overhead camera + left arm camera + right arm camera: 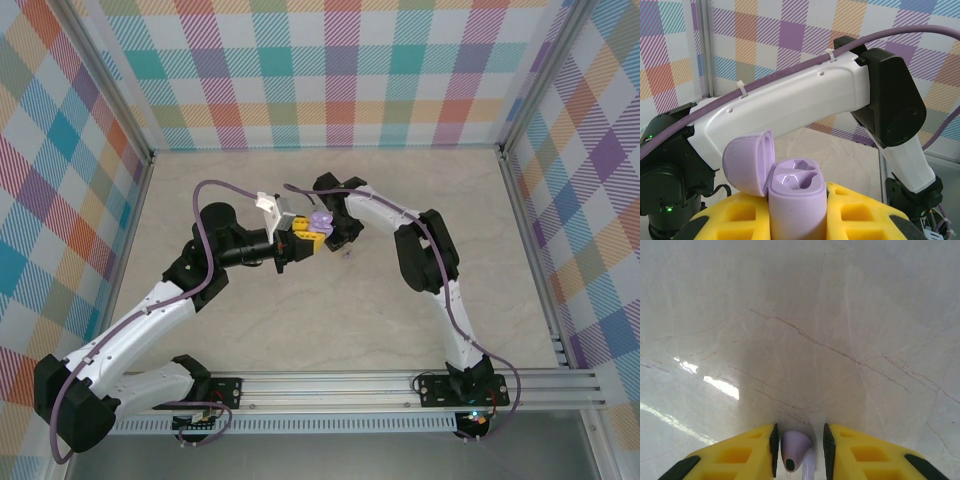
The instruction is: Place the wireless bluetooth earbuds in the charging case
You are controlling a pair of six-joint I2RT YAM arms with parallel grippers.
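Note:
My left gripper [303,238] [797,212] is shut on the lavender charging case [797,200] [320,220] and holds it upright above the table. Its lid [747,162] is swung open to the left, and both sockets look empty. A pale lavender earbud [794,447] lies on the marble table between the yellow fingers of my right gripper [799,440] [345,238]. The left pad touches the earbud's head, while a narrow gap shows before the right pad. In the top view this earbud [348,256] is a small speck just right of the case.
The right arm's white forearm [805,105] crosses close behind the held case. Plaid walls [330,70] close in the table on three sides, and an aluminium rail [400,385] runs along the near edge.

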